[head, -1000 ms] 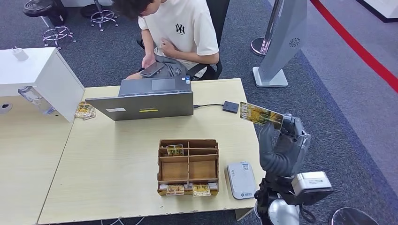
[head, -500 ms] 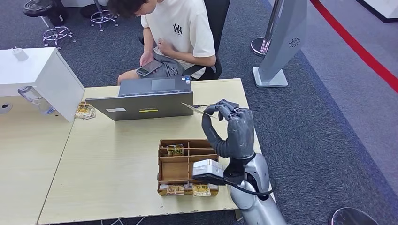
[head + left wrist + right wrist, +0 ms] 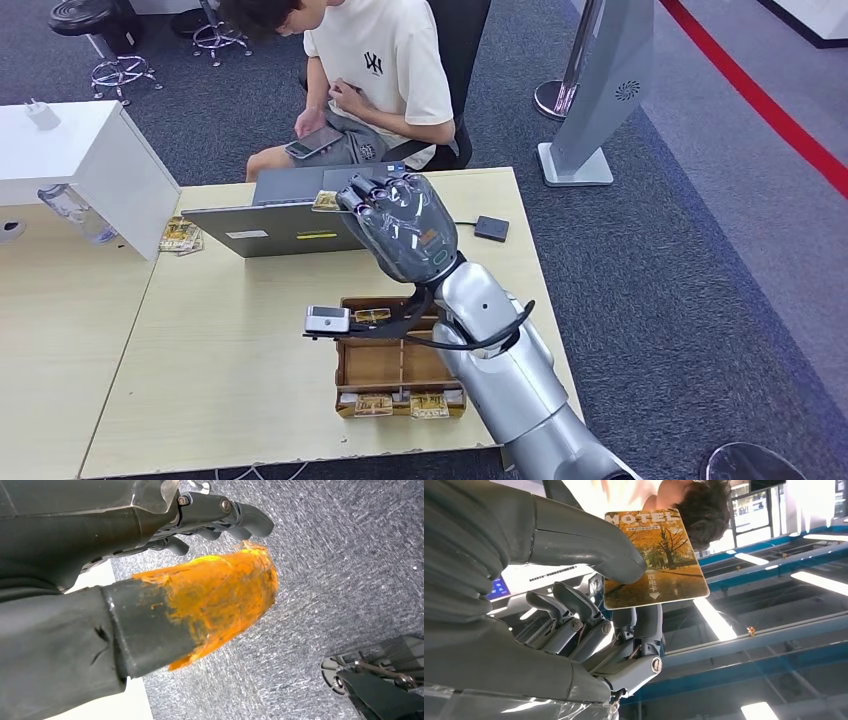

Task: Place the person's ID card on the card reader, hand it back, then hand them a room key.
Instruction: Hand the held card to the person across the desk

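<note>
Head view: right hand (image 3: 400, 225) raised over the light wooden table (image 3: 230, 350), just above the rear edge of the open grey laptop (image 3: 310, 218), reaching toward the seated person (image 3: 375, 75) in a white T-shirt. Room key card (image 3: 326, 200) pinched at the fingertips, its yellow-printed corner poking out on the laptop's side. Person bent over a phone (image 3: 313, 146) held in the lap. Beneath the silver forearm, a wooden compartment tray (image 3: 385, 365) with more printed cards: one (image 3: 372, 316) in a back slot, two (image 3: 400, 405) along the front row. Small black box (image 3: 491, 228) on a cable lying near the table's far right edge.

Left wrist view: left hand (image 3: 150, 580) hanging over grey carpet (image 3: 350, 555), thumb smeared with orange, dark fingers loosely curled, nothing held.

Right wrist view: same key card (image 3: 654, 557), autumn-tree picture with "MOTEL" printed on it, clamped between the thick grey thumb (image 3: 589, 542) and the darker fingers (image 3: 644, 625) behind it; person's dark hair just beyond the card.
</note>
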Motion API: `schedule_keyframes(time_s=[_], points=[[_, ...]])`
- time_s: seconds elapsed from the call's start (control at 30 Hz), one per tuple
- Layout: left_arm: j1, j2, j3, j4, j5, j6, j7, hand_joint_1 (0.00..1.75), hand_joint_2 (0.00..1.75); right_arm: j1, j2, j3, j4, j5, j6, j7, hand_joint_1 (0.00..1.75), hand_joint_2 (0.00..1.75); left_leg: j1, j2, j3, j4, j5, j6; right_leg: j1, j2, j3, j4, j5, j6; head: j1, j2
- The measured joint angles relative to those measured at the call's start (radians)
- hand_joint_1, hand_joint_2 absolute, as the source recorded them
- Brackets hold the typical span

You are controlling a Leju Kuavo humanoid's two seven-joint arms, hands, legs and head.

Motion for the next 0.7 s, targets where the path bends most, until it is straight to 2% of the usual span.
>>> schedule_keyframes(time_s=[0.13,0.43,0.7], points=[[-0.001,0.003,0.0,0.0,-0.005,0.0,0.008,0.0,0.0,-0.031,0.006,0.017,0.044,0.014,0.0,0.029,1.75,1.75,0.0,0.0,0.0,0.0,0.0,0.0,0.0,0.0,0.0,0.0,0.0,0.0,0.0,0.0],[-0.01,0.005,0.0,0.001,-0.028,-0.014,0.018,0.0,0.0,-0.139,0.011,0.135,0.192,0.036,0.022,0.199,1.75,1.75,0.0,0.0,0.0,0.0,0.0,0.0,0.0,0.0,0.0,0.0,0.0,0.0,0.0,0.0],[-0.015,0.005,0.0,0.001,-0.042,-0.018,0.024,0.0,0.0,-0.183,0.014,0.185,0.331,0.053,0.002,0.236,1.75,1.75,0.0,0.0,0.0,0.0,0.001,-0.001,0.0,0.0,0.0,0.0,0.0,0.0,0.0,0.0]])
